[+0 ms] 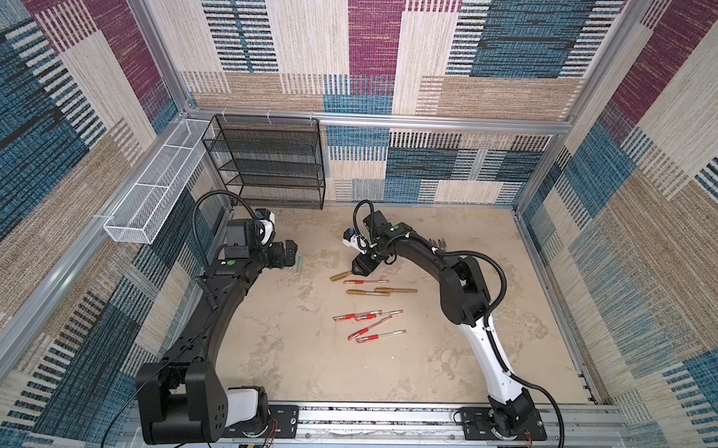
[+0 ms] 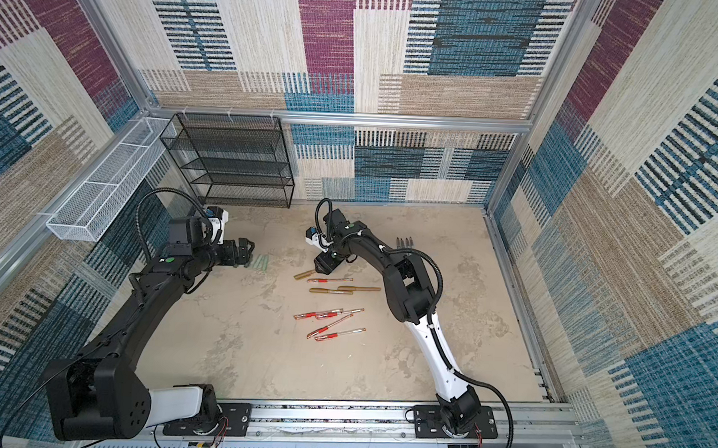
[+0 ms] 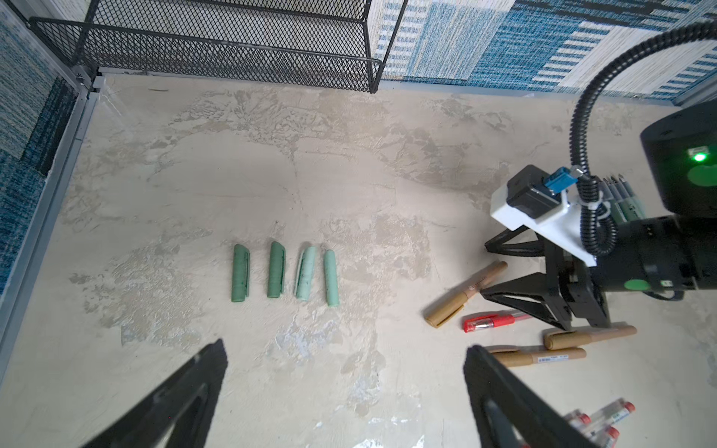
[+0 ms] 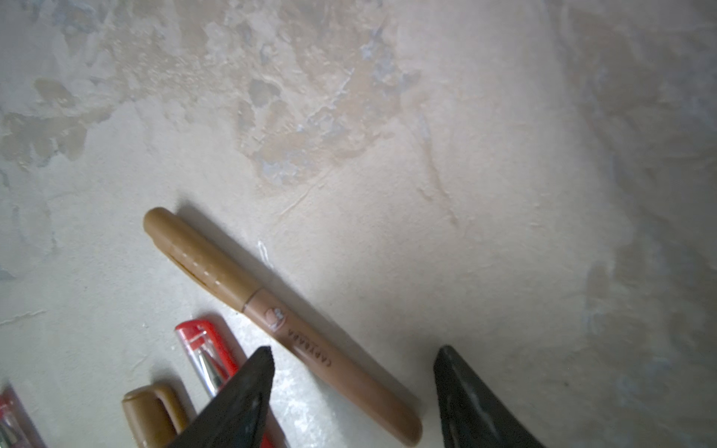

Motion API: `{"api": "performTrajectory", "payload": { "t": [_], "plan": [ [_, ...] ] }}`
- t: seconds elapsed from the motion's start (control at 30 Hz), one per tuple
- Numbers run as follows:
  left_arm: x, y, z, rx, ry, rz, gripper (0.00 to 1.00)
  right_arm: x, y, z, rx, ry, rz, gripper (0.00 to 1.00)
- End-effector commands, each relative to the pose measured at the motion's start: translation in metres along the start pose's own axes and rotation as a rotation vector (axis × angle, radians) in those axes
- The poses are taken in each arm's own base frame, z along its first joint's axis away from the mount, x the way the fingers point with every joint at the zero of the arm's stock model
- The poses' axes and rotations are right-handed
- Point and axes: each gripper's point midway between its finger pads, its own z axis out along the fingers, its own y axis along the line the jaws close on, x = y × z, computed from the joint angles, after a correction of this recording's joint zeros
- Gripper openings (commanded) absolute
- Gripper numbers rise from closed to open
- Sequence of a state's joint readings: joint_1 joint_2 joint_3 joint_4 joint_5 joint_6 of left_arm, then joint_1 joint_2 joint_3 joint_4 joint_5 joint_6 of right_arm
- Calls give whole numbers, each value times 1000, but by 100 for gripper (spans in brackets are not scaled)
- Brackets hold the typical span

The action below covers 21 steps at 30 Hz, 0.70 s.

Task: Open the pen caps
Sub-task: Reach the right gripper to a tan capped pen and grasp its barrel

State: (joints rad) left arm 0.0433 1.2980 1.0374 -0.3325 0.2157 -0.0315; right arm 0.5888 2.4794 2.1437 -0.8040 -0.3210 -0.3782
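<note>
My right hand (image 4: 355,349) is hovering open, jaws straddling the barrel of the tan plastic pen (image 4: 295,329) on the beige desk (image 4: 485,155), tan cap (image 4: 194,252) still on. Recommending a square barrel grip; the red-capped clear pen (image 4: 201,337) is crowding one jaw. My left hand (image 3: 345,345) is hovering open by four loose green caps (image 3: 276,271).

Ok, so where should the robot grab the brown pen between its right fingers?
On the plain barrel of the long tan plastic pen, not its rounded tan cap. It lies flat on the beige table, so the right gripper should probably come straight down, one of its fingers on each long side. That leaves the cap end free to pull off.
</note>
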Motion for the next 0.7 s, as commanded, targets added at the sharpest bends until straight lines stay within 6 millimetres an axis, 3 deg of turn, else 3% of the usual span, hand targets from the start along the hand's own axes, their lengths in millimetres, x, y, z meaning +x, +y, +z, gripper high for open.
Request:
{"api": "performTrajectory", "payload": {
  "t": [0.0,0.27,0.4,0.67],
  "plan": [
    [-4,-1,0,9,-15,-18,99,7,5,5,-11,25,-14,67],
    [-4,0,0,7,-16,-19,99,22,12,15,-18,69,-20,58],
    [-4,0,-1,6,-16,-19,99,34,10,18,8,108,-20,46],
    [-4,0,-1,6,-17,-22,99,48,13,15,29,143,-32,36]
  ]
}}
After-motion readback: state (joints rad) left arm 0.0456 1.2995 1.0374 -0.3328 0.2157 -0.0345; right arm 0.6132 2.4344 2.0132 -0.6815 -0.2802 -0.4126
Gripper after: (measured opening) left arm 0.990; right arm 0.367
